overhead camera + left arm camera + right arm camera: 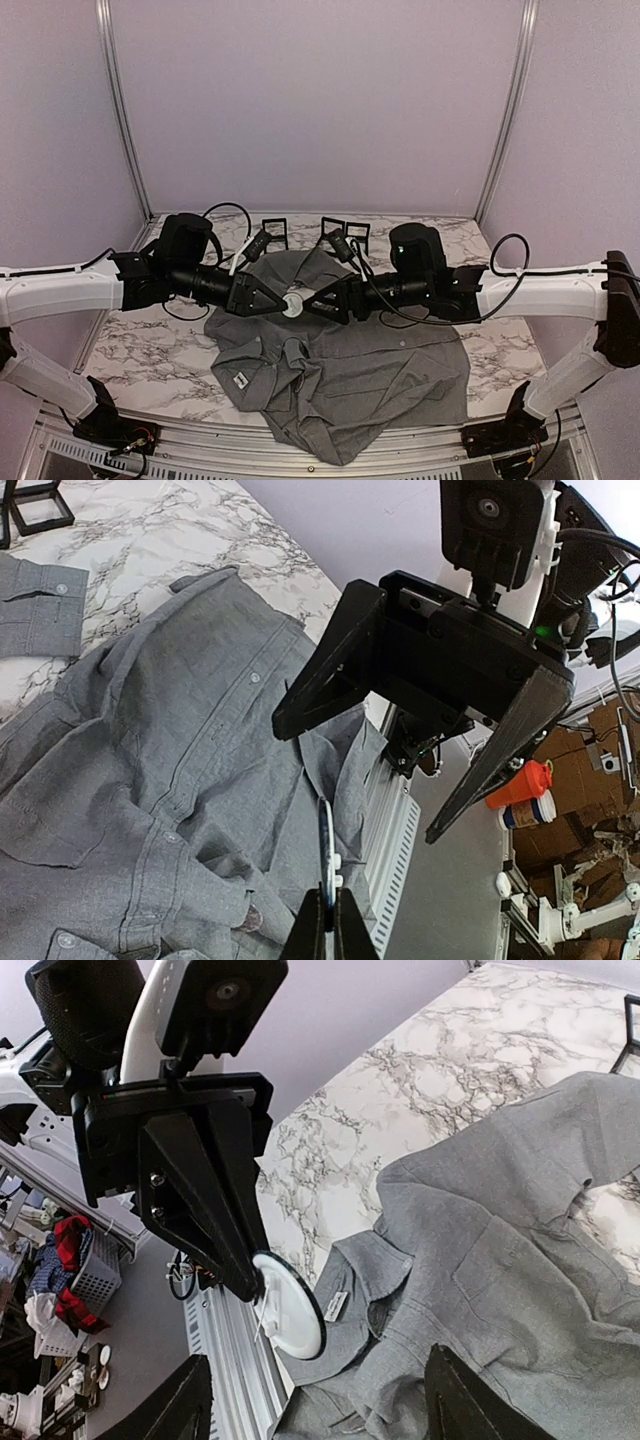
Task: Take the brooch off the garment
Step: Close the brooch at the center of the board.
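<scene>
The grey shirt [350, 370] lies spread on the marble table, collar and white neck label [240, 378] at the front left. It also shows in the left wrist view [150, 750] and the right wrist view [500, 1250]. The brooch [292, 305], a round white disc with a dark rim and a pin on its back, is held in the air above the shirt, apart from the cloth. My left gripper [327, 925] is shut on its edge; the brooch shows edge-on [326, 855] there and back-on in the right wrist view [288, 1305]. My right gripper [320, 1410] is open and empty, facing the brooch from the right [322, 298].
Small black frame stands [275, 232] [345, 232] stand at the table's back. The marble table [130, 355] shows bare on the left. An aluminium rail [200, 440] runs along the front edge, and the shirt's hem hangs over it.
</scene>
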`<state>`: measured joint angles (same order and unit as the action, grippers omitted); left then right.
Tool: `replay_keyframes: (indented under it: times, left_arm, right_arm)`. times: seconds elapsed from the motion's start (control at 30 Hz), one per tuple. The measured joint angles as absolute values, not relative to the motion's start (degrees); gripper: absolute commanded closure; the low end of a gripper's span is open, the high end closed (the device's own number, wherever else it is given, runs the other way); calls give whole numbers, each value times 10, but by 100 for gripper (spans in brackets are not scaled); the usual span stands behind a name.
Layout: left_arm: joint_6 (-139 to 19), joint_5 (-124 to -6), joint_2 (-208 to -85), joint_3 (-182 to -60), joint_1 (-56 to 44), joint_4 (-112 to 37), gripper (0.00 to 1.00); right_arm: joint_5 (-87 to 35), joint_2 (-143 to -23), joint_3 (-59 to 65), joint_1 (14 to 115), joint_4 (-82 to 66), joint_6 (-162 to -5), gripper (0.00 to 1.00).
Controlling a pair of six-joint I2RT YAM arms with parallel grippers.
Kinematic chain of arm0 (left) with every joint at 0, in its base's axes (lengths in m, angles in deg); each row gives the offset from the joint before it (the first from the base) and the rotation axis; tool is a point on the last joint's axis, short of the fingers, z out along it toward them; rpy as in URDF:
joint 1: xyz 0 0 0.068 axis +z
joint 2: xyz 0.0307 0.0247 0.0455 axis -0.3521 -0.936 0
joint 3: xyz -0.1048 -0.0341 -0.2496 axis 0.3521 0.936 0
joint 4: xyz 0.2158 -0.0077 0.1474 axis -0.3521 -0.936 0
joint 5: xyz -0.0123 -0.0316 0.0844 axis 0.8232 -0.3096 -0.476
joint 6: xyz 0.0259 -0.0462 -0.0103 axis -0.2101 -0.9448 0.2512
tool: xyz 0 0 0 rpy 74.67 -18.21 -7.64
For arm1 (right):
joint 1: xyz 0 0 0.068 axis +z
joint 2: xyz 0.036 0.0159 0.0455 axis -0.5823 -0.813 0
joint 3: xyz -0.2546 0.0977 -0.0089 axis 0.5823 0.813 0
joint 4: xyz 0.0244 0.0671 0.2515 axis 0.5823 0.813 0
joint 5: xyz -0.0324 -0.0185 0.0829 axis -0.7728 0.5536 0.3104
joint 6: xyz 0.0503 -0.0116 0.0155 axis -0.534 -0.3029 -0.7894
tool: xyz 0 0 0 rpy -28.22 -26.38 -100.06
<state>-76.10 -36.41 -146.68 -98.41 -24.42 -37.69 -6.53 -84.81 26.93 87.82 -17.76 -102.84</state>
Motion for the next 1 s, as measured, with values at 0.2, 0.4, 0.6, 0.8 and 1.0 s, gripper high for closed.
replay_keyframes:
  times: [0.2,0.4,0.6,0.8,1.0]
  left_arm:
    - [-744,-312,-1468,-993,-244,-376,100]
    - [-729,-280,-1468,-1009,-245,-377,100]
    - [-718,-269,-1471,-1010,-254,-378,100]
    - [-711,-269,-1474,-1010,-262,-380,100]
    - [-710,-264,-1474,-1010,-264,-380,100]
  right_arm:
    - [-9,-850,267,878,-208,-1027,42]
    - [37,-856,266,878,-234,-1042,54]
    - [73,-865,266,878,-272,-1075,57]
    - [93,-865,266,878,-302,-1100,66]
    - [99,-870,266,877,-310,-1111,75]
